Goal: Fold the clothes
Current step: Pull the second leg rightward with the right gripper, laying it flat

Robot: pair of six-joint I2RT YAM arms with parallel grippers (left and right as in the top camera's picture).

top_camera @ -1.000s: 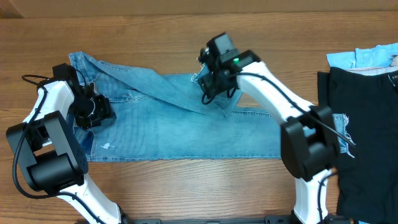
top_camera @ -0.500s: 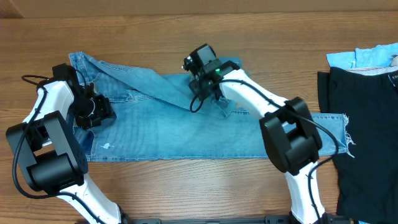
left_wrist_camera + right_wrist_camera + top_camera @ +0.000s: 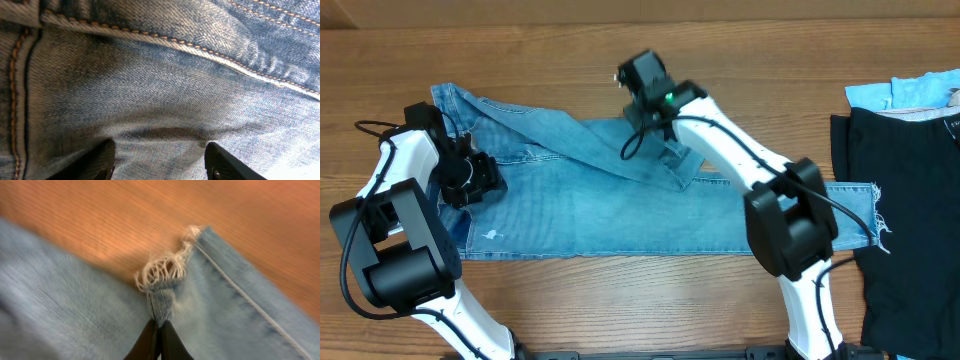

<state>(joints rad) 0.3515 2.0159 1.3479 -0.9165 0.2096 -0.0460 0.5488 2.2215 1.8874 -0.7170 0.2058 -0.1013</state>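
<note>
The light blue jeans [image 3: 620, 210] lie spread along the wooden table, with one leg folded back over the other toward the waist. That leg's frayed hem [image 3: 162, 272] is pinched in my right gripper [image 3: 160, 330], whose fingers are shut on a fold of the denim; from overhead this gripper [image 3: 642, 120] sits at the jeans' far edge, mid-table. My left gripper [image 3: 475, 178] rests over the waist end at the left. In its wrist view the gripper [image 3: 160, 162] stands open just above stitched denim [image 3: 165, 90], with nothing pinched between its fingers.
A black garment [image 3: 905, 200] lies at the right end of the table, partly under the jeans' lower hem. A light blue cloth [image 3: 910, 92] lies behind it. Bare wood [image 3: 620, 40] runs along the far side.
My right gripper moved left along the far edge to the frayed hem and closed on it. The left arm has stayed put.
</note>
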